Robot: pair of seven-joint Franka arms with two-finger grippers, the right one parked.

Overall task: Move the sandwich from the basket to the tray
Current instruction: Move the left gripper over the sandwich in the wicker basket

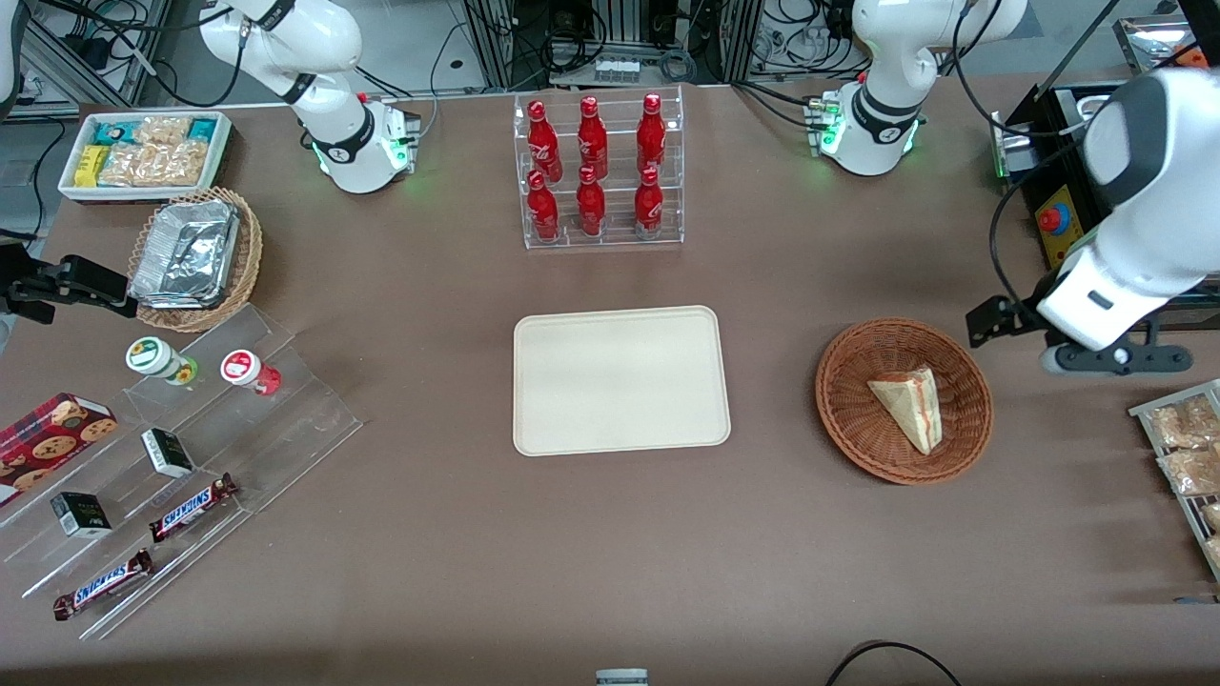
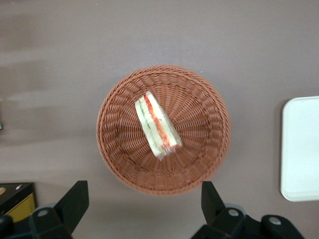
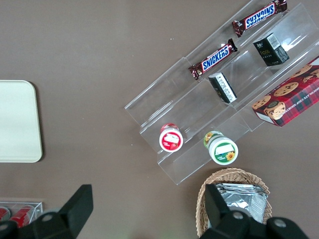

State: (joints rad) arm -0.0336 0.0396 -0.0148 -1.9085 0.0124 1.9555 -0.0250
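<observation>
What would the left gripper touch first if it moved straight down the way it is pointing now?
Probably the basket, near its rim, or the table just beside it: the open gripper hangs above that edge, and depth is unclear. The sandwich lies nearer the basket's middle.

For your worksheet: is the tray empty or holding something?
Empty: the tray is bare; the sandwich lies in the basket, gripper open above.

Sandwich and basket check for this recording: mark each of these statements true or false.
1. The sandwich lies in the basket. True.
2. The tray already holds the sandwich. False: nothing lies on the tray.
3. The tool is open, above the basket and holding nothing. True.
4. The sandwich stands upright on its crust. False: it lies on its side, filling edge showing.
5. The basket sits on the tray. False: it rests on the table, beside the tray, toward the working arm's end.
</observation>
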